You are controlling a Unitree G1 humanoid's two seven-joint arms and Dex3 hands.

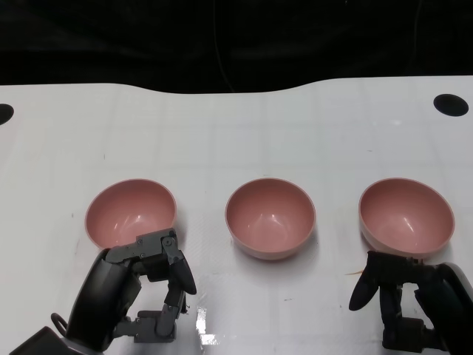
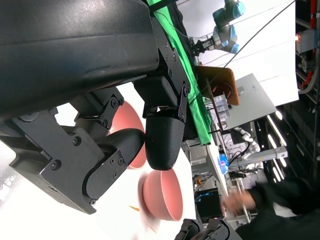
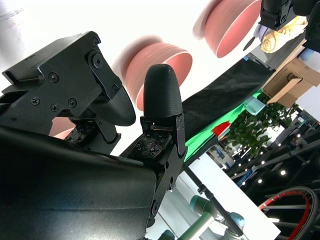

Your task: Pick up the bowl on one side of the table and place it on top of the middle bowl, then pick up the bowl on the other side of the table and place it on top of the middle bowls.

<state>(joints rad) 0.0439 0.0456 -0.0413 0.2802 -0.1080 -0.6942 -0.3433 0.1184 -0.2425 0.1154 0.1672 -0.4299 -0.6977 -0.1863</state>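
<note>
Glossy, probably plastic pink bowls (image 1: pixel 270 218) on a smooth white table (image 1: pixel 236 133).

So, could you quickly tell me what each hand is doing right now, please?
Left hand: closed, holding nothing, just short of the left bowl.
Right hand: closed, holding nothing, just short of the right bowl.

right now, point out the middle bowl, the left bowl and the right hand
middle bowl (image 1: pixel 270 216), head view, on its inner hollow
left bowl (image 1: pixel 130 211), head view, on its inner wall
right hand (image 1: pixel 403 296), head view, on its black fingers below the right-side bowl
</note>
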